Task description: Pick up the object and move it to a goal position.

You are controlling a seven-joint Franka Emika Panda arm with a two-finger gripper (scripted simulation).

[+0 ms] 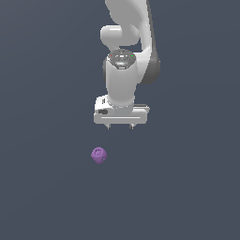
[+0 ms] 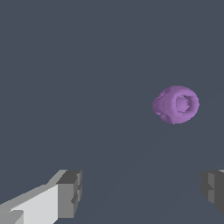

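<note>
The hand (image 1: 120,126), fingers spread apart, hangs apart from the purple object (image 1: 98,155).

No readable text, label, brand or number anywhere; only a round rimmed opening in the purple object (image 1: 98,155).

Plain dark slate-grey ground (image 1: 42,187) fills both views; flat even light, faint shadows only.
</note>
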